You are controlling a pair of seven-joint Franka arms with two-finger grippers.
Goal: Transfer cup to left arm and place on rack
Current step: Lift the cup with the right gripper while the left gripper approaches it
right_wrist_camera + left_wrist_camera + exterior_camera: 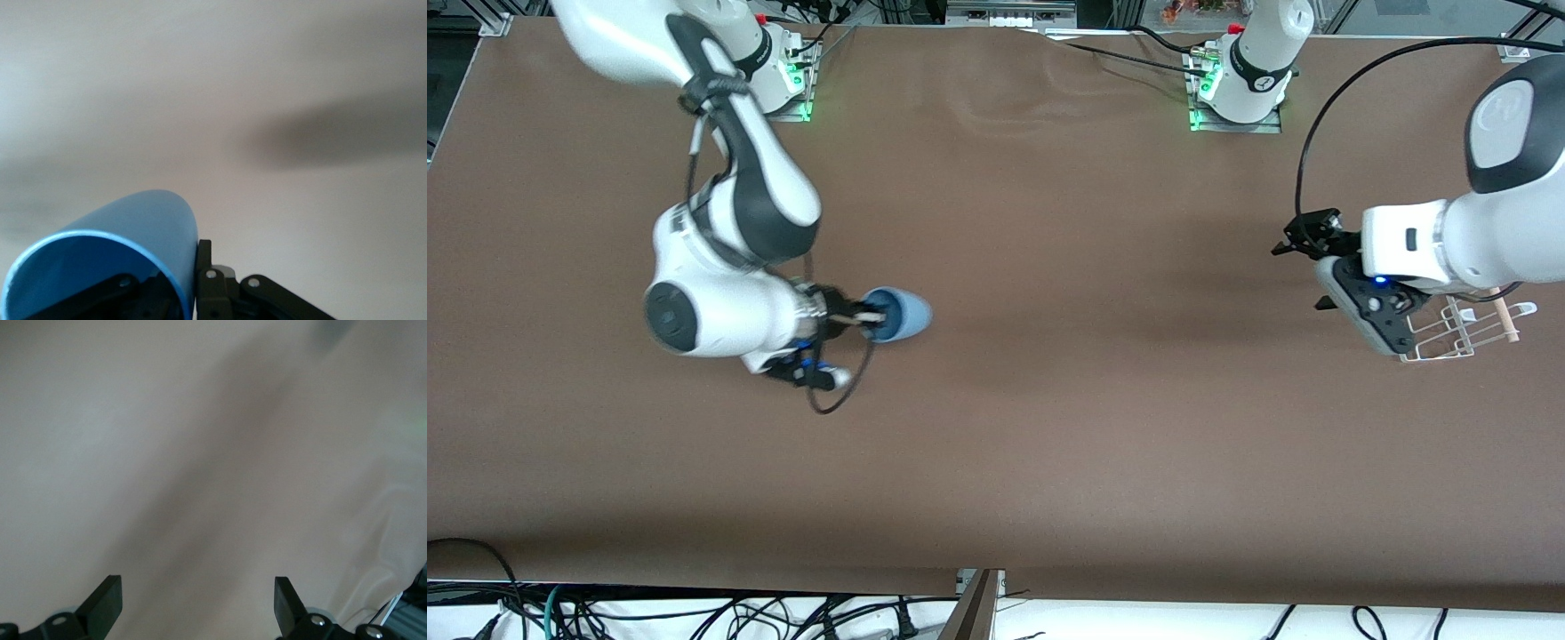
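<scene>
The light-blue cup (900, 315) is held on its side above the table by my right gripper (869, 316), which is shut on its rim, one finger inside and one outside. In the right wrist view the cup (127, 240) fills the lower corner, with a black finger (203, 263) against its outer wall. My left gripper (1303, 236) is open and empty over the table at the left arm's end, beside the white wire rack (1463, 333). Its two fingertips (107, 600) stand wide apart in the left wrist view, with only bare table between them.
The brown table (1049, 400) spreads between the two arms. The rack's wooden dowel (1504, 318) shows just under the left arm's wrist. Both arm bases stand at the table's edge farthest from the front camera. Cables hang along the nearest edge.
</scene>
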